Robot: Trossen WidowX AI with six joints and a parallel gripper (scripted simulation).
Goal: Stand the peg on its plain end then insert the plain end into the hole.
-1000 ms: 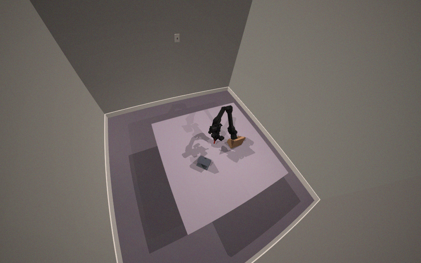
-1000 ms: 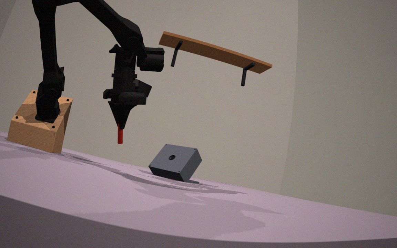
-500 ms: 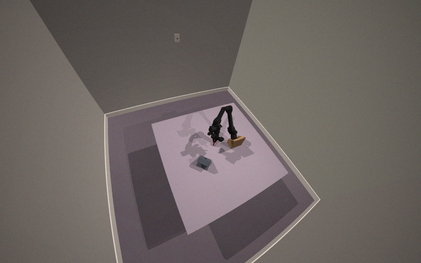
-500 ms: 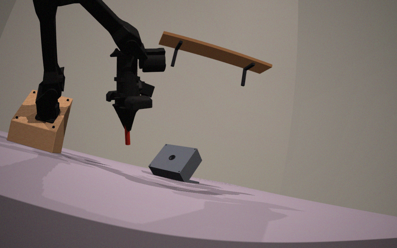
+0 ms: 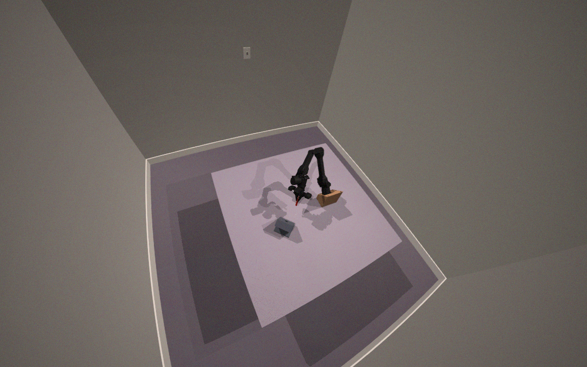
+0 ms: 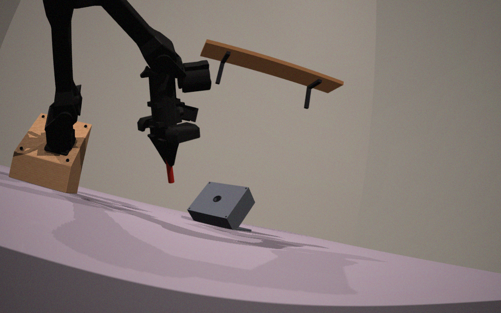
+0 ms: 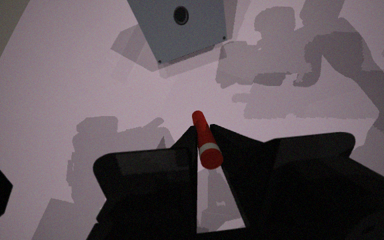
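Here my claw (image 7: 203, 133) pinches the red peg (image 7: 205, 141), banded end up by my palm, plain end hanging down above the table (image 6: 322, 272). The sloped panel (image 6: 215, 204) and its hole (image 6: 216, 198) lie ahead and lower, well apart.
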